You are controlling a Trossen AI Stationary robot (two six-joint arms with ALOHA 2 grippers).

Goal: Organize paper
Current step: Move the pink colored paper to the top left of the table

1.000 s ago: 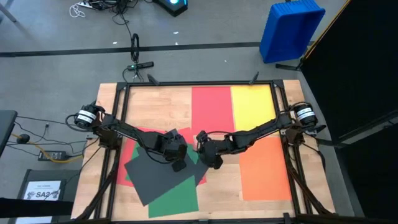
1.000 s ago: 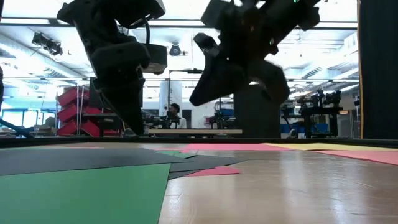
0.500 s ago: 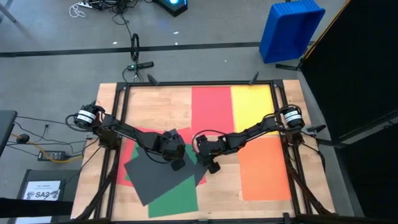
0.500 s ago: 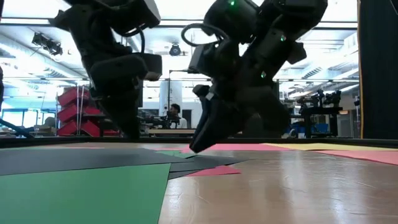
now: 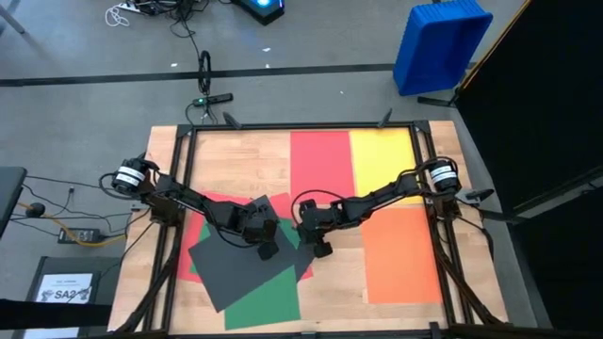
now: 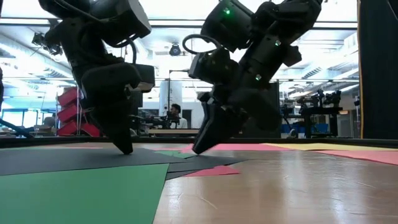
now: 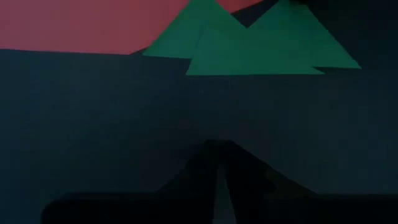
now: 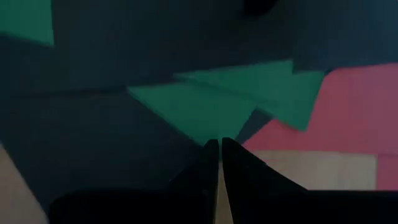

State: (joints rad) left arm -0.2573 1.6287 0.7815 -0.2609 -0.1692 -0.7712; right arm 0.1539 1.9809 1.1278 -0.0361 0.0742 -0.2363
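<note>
With both arms low over the loose pile, we count 2 closed grippers: left gripper (image 5: 268,250) on the dark grey sheet (image 5: 236,268), right gripper (image 5: 318,250) at its edge. 3 sheets lie flat: red (image 5: 320,162), yellow (image 5: 382,155), orange (image 5: 401,254); bare table (image 5: 240,160) beyond.

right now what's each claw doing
left claw: shut, tip on the dark paper, holding nothing.
right claw: shut, tip down at the pile, holding nothing.

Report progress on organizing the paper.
Done: red, yellow and orange sheets lie flat, side by side. In hand: left gripper and right gripper, both shut, press down on the jumbled pile. Left: separating its black, green and red sheets.
</note>
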